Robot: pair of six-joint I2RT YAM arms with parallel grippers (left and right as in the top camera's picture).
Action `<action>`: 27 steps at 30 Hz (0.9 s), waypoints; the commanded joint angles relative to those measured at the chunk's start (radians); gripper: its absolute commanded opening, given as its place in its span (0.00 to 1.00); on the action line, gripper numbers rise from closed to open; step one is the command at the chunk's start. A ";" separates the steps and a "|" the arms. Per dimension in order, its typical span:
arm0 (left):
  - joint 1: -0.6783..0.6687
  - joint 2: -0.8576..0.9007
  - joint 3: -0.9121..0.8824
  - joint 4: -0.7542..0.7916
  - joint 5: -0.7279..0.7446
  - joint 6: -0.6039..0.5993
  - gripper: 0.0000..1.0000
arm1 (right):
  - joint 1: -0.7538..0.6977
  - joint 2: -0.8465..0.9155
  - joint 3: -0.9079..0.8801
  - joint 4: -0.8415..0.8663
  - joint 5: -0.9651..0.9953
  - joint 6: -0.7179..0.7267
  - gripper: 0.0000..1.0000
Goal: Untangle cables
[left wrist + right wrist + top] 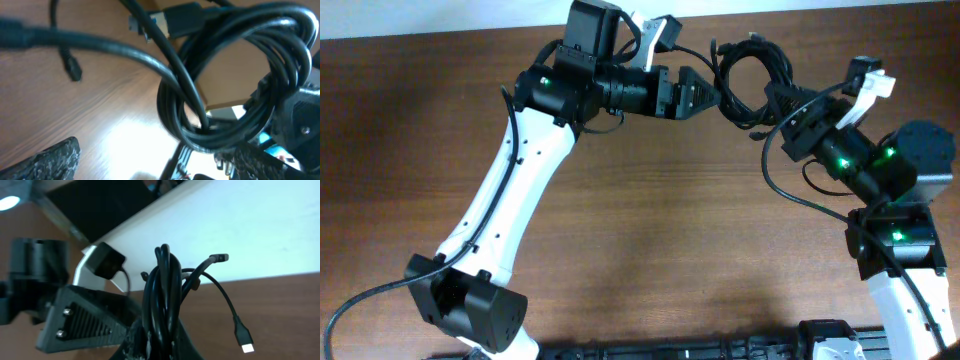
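Right gripper (159, 342) is pinched tight on the bundle of cables (162, 295), with the coil standing upright out of its fingers, near the far edge of the table (650, 220). One loose end with a white-tipped plug (245, 346) dangles off to the side. Left gripper (708, 94) sits right at the coil's other side, jaws spread wide, nothing clamped.

Overhead: high above table (650, 230), facing straight down, whole scene in frame. Left wrist: very near, behind own jaws, facing cable coil (215, 137) just ahead between them. Right wrist: near, looking out along own jaws, coil between them. All three views share coil.
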 commanded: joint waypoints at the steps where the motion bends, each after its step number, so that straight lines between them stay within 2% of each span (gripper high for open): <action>1: -0.008 -0.025 0.016 0.065 0.076 -0.086 0.99 | -0.002 -0.008 0.012 0.053 -0.073 0.089 0.04; 8: -0.064 -0.025 0.016 0.161 0.090 -0.090 0.99 | -0.001 -0.008 0.012 0.093 -0.115 0.109 0.04; 9: -0.072 -0.025 0.016 0.175 0.089 -0.089 0.90 | -0.001 -0.008 0.012 0.092 -0.115 0.109 0.04; 10: -0.074 -0.025 0.016 0.183 0.089 -0.089 0.67 | -0.002 -0.008 0.012 0.092 -0.115 0.109 0.04; 11: -0.074 -0.025 0.016 0.188 0.089 -0.089 0.44 | -0.002 -0.008 0.012 0.092 -0.115 0.109 0.04; 12: -0.073 -0.025 0.016 0.190 0.089 -0.089 0.08 | -0.002 -0.008 0.012 0.088 -0.115 0.109 0.04; 13: -0.071 -0.025 0.016 0.192 0.089 -0.089 0.00 | -0.002 -0.008 0.011 0.088 -0.114 0.108 0.04; 14: -0.069 -0.025 0.016 0.193 0.089 -0.089 0.00 | -0.002 -0.008 0.011 0.088 -0.114 0.108 0.04; 15: -0.066 -0.025 0.016 0.193 0.088 -0.088 0.00 | -0.002 -0.005 0.011 0.087 -0.115 0.101 0.09; 17: -0.052 -0.025 0.016 0.196 0.081 -0.042 0.00 | -0.002 0.005 0.011 0.055 -0.114 0.101 0.37; 18: -0.042 -0.025 0.016 0.196 0.081 -0.014 0.00 | -0.002 0.013 0.011 0.030 -0.114 0.101 0.48; 21: -0.014 -0.025 0.016 0.196 0.081 0.106 0.00 | -0.002 0.039 0.011 0.002 -0.114 0.101 0.65; 24: 0.011 -0.025 0.016 0.175 0.030 0.203 0.00 | -0.002 0.069 0.011 -0.049 -0.114 0.100 0.74; 27: 0.019 -0.025 0.016 0.079 -0.213 0.272 0.00 | -0.002 0.096 0.011 -0.120 -0.114 0.075 0.83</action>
